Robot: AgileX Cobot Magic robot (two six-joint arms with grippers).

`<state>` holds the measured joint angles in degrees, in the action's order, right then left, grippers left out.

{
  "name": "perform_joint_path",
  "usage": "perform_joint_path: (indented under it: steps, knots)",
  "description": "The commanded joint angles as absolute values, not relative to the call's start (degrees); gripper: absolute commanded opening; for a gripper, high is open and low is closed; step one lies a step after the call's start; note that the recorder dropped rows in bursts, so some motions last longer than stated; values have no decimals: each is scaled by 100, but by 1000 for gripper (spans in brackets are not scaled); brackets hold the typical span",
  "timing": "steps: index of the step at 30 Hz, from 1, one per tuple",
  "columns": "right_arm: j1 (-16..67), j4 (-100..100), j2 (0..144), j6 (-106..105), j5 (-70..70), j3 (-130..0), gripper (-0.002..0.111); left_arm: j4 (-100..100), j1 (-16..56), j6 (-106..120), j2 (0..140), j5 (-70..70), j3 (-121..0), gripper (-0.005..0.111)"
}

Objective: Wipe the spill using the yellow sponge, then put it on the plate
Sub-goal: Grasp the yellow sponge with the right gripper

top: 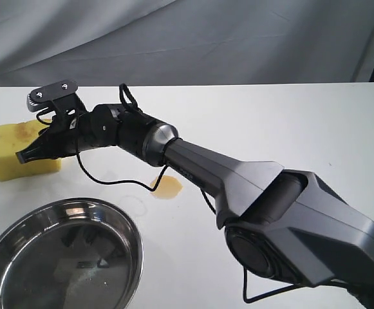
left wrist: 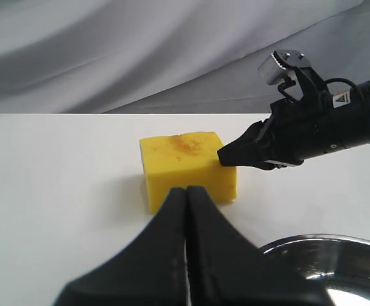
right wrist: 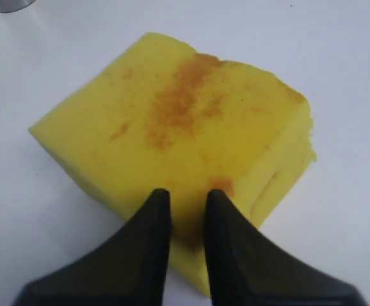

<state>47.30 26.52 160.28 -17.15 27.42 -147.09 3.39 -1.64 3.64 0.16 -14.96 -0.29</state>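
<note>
The sponge point(top: 3, 158) lies far left on the table point(top: 302, 129), stain upward. The right gripper point(top: 24, 155) is at its top edge, fingers slightly apart, holding nothing. The plate point(top: 77, 212) is in front, the spill point(top: 168, 187) further right. The left gripper point(left wrist: 186, 191) has its fingers together, empty.

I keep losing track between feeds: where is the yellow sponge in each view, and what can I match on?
Exterior view: yellow sponge at the far left, above the plate, with the right gripper at its front.
Left wrist view: centre, beyond the shut left gripper.
Right wrist view: fills the middle.
Shared landmark: the brownish stain on its top face.
</note>
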Motion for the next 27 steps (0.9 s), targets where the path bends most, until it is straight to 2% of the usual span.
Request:
perform_joint_path:
  steps: [1,10,27]
  knots:
    - [4792,2603,16034,-2030,2624,-14737,1,342,-173,347,0,-1482,0,0]
    - [4765,2579,16008,-2277,2752,-14737,0,342,-173,347,0,-1482,0,0]
    - [4445,1653,15252,-2277,4762,-14737,0,342,-173,347,0,-1482,0,0]
